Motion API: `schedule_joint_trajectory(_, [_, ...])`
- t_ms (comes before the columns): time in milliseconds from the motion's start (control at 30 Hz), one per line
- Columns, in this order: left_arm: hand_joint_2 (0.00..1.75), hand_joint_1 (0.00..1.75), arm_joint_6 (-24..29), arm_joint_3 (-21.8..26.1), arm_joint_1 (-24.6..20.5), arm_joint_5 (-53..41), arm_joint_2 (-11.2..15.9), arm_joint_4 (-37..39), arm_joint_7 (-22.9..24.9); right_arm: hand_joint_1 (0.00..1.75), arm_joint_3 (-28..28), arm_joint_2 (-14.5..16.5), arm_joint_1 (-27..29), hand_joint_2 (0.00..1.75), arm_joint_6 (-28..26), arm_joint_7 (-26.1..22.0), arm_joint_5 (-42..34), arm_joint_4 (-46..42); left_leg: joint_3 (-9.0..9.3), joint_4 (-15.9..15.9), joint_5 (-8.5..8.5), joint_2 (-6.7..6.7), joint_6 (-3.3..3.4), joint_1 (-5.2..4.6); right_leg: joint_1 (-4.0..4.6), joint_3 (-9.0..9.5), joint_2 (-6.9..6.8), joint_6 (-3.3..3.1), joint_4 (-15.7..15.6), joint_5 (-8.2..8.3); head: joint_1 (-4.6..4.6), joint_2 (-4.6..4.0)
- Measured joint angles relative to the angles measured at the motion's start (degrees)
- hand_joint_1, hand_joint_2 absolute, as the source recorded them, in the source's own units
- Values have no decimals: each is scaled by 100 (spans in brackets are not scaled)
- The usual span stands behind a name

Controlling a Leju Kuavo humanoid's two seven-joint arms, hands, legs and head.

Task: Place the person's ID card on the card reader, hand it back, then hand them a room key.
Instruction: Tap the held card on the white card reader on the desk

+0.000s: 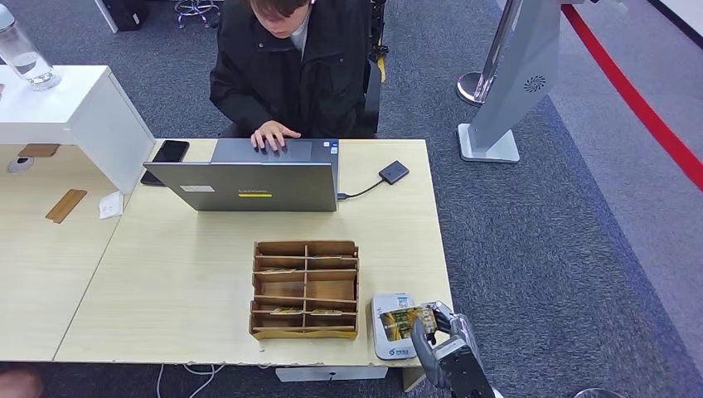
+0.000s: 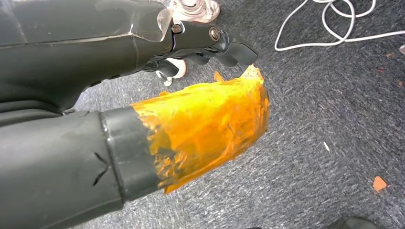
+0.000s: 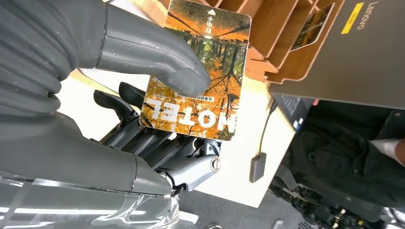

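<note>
1. Room key (image 3: pixel 198 76): an orange card with an autumn-forest print and the word "HOTEL", pinched in the right robot hand (image 3: pixel 143 109), thick grey thumb (image 3: pixel 167 67) pressed on its printed face, darker fingers (image 3: pixel 129 109) behind it.
2. Seen from the head view: right robot hand (image 1: pixel 435 327) at the near right corner of the worktop (image 1: pixel 166 282), holding the card (image 1: pixel 404 319) over the white-grey card reader (image 1: pixel 390 327); card touching the reader or just above it, cannot tell which.
3. Card reader just beside the right side of the wooden card organizer (image 1: pixel 305 288), a tray of several compartments, some with cards lying in them.
4. Beyond the organizer, an open grey laptop (image 1: pixel 253 178) with its lid back toward the robot; person in a dark jacket (image 1: pixel 290 66) seated behind it, one hand (image 1: pixel 275 134) on the keyboard.
5. Small dark box (image 1: pixel 394 172) on a cable to the right of the laptop; black phone (image 1: pixel 170 152) to its left.
6. Left robot hand (image 2: pixel 210 43): hanging over grey carpet, dark fingers partly hidden; released and open. Orange tape (image 2: pixel 210 124) wrapped round a dark cylindrical part in the left wrist view.
</note>
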Motion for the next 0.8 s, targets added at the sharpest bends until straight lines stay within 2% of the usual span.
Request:
schedule_joint_trajectory(533, [0, 0, -1, 32, 2, -79, -4, 0, 32, 175, 276, -43, -22, 175, -256, 391, -65, 286, -1, 0, 0, 0, 0, 0, 0, 0, 0, 0, 0, 0, 0, 0])
schedule_joint_trajectory(800, [0, 0, -14, 34, 2, -117, -12, 0, 58, 175, 376, 11, -239, 175, -531, 773, 381, 682, -1, 0, 0, 0, 0, 0, 0, 1, 0, 0, 0, 0, 0, 0])
